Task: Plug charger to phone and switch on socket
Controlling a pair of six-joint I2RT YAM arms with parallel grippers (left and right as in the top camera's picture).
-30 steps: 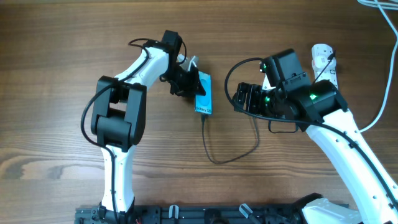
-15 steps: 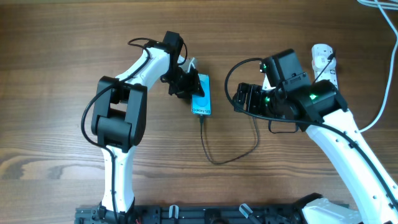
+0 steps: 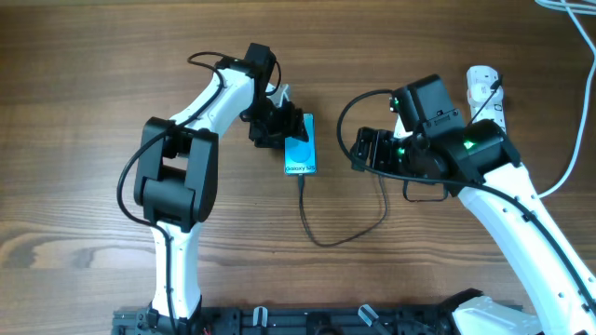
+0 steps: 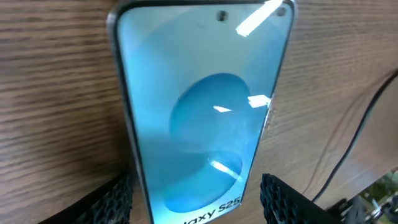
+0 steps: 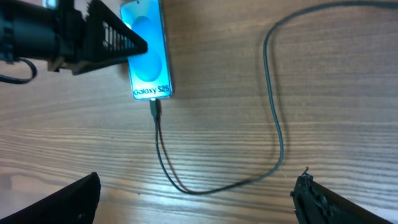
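The phone (image 3: 301,149) lies flat on the wooden table with its cyan screen up, small dark text at its near end. My left gripper (image 3: 291,133) is open. In the left wrist view its fingers (image 4: 112,200) stand either side of the phone (image 4: 202,112), with a gap on the right. The charger (image 3: 321,237), a thin black cable, meets the phone's near end with its plug tip (image 5: 154,107) and loops right under the right arm. My right gripper (image 5: 199,208) hangs open above the cable loop (image 5: 277,134), holding nothing. The socket (image 3: 484,88) is partly behind the right arm.
A thick white cable (image 3: 584,112) runs down the table's right edge from the top corner. A black rail (image 3: 326,321) lines the front edge. The left arm (image 3: 177,177) stands over the table's left half.
My left gripper's jaws have parted from the phone's sides, and the phone has shifted slightly toward the front. The right arm and the cable loop have not moved.
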